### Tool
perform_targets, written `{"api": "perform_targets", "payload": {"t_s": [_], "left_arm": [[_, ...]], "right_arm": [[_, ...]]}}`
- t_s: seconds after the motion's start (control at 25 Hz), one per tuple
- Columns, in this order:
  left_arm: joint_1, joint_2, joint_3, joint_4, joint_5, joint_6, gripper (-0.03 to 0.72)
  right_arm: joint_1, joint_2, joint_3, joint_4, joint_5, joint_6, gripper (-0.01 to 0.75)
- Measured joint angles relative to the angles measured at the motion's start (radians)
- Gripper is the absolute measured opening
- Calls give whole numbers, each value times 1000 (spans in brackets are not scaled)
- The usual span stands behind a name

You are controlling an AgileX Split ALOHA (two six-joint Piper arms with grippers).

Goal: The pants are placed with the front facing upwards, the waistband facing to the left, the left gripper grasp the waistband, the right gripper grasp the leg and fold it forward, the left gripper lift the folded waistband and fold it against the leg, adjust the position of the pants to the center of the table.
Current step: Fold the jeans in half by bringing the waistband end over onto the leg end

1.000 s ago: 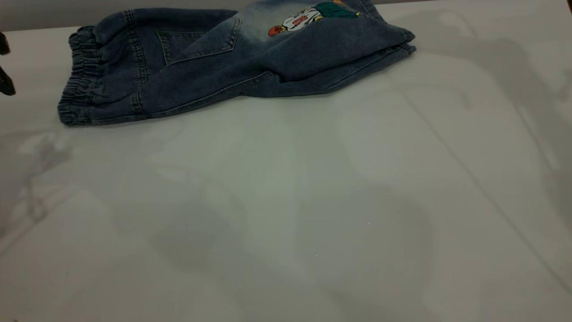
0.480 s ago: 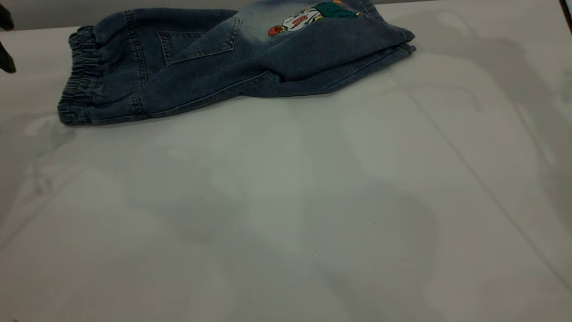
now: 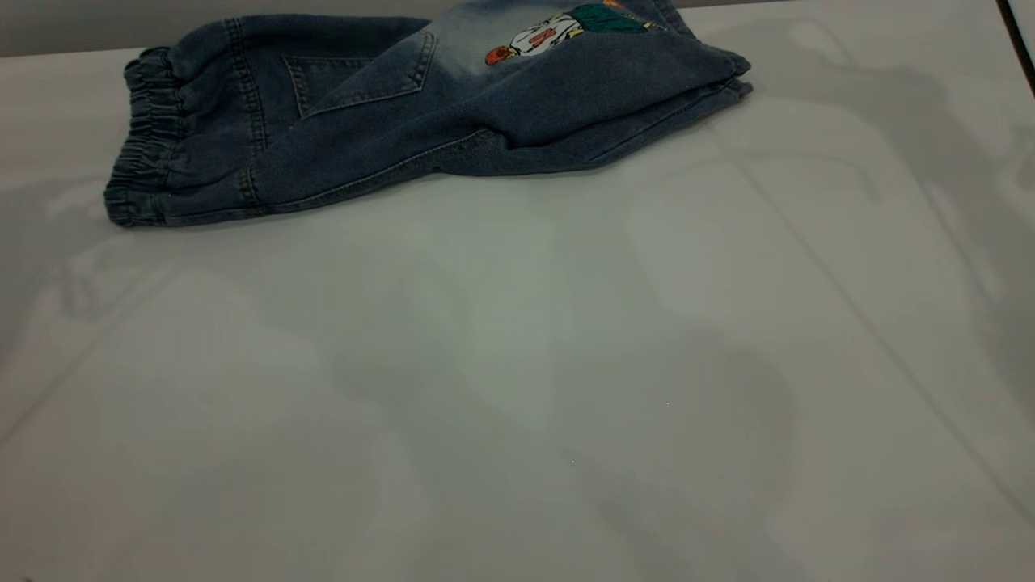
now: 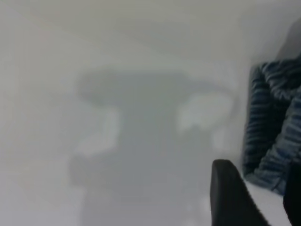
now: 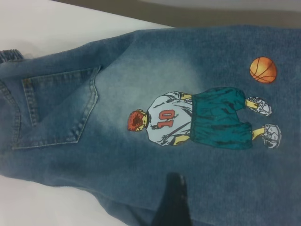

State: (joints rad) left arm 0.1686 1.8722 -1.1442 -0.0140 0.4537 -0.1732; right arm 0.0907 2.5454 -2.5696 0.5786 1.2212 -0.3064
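Since a second ago the left gripper (image 4: 256, 200) has left the exterior view's left edge, while the pants (image 3: 420, 105) have stayed where they were. They lie folded lengthwise along the far edge of the table (image 3: 517, 364), towards its far left corner, with their long axis running left to right. The waistband (image 3: 145, 137), ruched and gathered, points left; the leg (image 3: 639, 81) points right, its stitched hems stacked. Washed blue denim shows tan stitching, a patch pocket (image 5: 56, 108) and a pale faded oval, on which a cartoon print (image 5: 197, 120) shows a figure in a white shirt numbered 10 and green shorts, with an orange basketball (image 5: 263, 69) near it. In the left wrist view the left gripper's fingers (image 4: 230, 195) stand apart, holding nothing, just beside the waistband. In the right wrist view the right gripper (image 5: 173, 202) hangs over the denim near the print; only one dark finger shows, so I cannot tell whether it is spread or closed.
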Motion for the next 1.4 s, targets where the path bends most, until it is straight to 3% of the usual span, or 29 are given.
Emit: {"api": "perform_targets", "payload": {"t_s": [0.28, 0.56, 0.72, 0.84, 1.4], "left_arm": [[76, 25, -65, -160, 118, 131, 239], [188, 32, -76, -475, 152, 434, 239], [187, 48, -75, -607, 160, 628, 239], [187, 53, -75, -617, 134, 703, 239], [178, 180, -75, -722, 110, 704, 249]], "right_arm": [[0, 0, 0, 1, 0, 0, 552], [0, -1, 0, 2, 0, 0, 552], [0, -1, 0, 2, 0, 11, 551], [0, -1, 0, 1, 0, 12, 551], [80, 0, 0, -5, 0, 8, 551]]}}
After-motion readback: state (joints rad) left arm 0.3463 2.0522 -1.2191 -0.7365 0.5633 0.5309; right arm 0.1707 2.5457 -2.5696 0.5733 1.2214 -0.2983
